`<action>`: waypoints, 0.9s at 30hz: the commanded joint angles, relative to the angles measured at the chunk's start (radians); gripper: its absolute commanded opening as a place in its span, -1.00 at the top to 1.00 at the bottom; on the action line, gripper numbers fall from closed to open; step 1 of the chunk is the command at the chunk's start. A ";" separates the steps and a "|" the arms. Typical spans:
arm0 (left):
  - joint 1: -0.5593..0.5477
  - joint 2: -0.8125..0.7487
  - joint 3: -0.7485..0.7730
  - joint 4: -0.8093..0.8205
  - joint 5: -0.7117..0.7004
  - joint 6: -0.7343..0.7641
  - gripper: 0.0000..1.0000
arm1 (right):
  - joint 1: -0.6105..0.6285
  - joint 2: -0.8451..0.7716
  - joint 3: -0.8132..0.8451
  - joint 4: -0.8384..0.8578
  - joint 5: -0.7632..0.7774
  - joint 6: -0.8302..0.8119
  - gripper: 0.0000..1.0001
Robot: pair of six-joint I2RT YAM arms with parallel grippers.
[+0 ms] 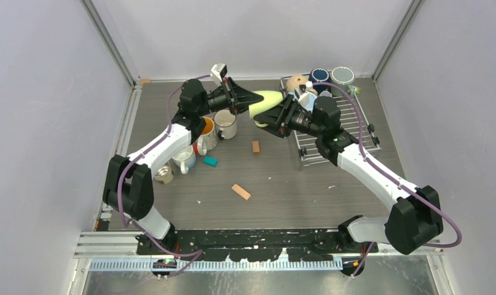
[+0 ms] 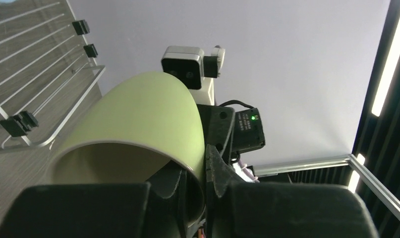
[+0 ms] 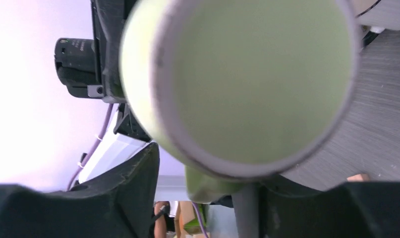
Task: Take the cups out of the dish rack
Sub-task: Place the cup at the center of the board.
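Left gripper is clamped on the rim of the lime green cup, with one finger inside the wall and one outside. We see the cup lying sideways in the air toward 12 o'clock of the table, just at 9 o'clock of the dish rack. Right gripper, at the cup's 5 o'clock, is opening wide, its fingers loose around the handle.
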 commanded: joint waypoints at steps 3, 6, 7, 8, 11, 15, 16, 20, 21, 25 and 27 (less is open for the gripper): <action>-0.018 -0.041 0.062 -0.073 0.022 0.089 1.00 | 0.009 -0.098 0.032 -0.146 0.101 -0.193 -0.83; -0.017 -0.058 0.102 -0.197 0.021 0.179 1.00 | 0.009 -0.147 0.039 -0.279 0.169 -0.267 -1.00; -0.018 -0.064 0.117 -0.247 0.019 0.215 1.00 | 0.009 -0.166 0.039 -0.322 0.195 -0.289 -0.99; -0.018 -0.073 0.134 -0.309 0.014 0.261 1.00 | 0.009 -0.191 0.039 -0.375 0.219 -0.310 -1.00; -0.018 -0.089 0.196 -0.518 -0.011 0.420 1.00 | 0.008 -0.245 0.036 -0.476 0.301 -0.369 -0.99; -0.019 -0.080 0.300 -0.820 -0.068 0.652 1.00 | 0.009 -0.312 0.032 -0.581 0.417 -0.422 -0.99; -0.020 -0.073 0.330 -0.898 -0.086 0.711 1.00 | 0.009 -0.323 0.033 -0.600 0.441 -0.434 -1.00; -0.047 -0.038 0.434 -1.142 -0.217 0.916 1.00 | 0.009 -0.347 0.047 -0.661 0.526 -0.466 -1.00; -0.060 -0.025 0.462 -1.198 -0.263 0.980 1.00 | 0.009 -0.350 0.049 -0.668 0.540 -0.469 -0.99; -0.119 0.036 0.568 -1.382 -0.450 1.128 1.00 | 0.008 -0.358 0.056 -0.683 0.568 -0.481 -1.00; -0.147 0.071 0.613 -1.440 -0.517 1.178 1.00 | 0.009 -0.361 0.061 -0.687 0.575 -0.484 -1.00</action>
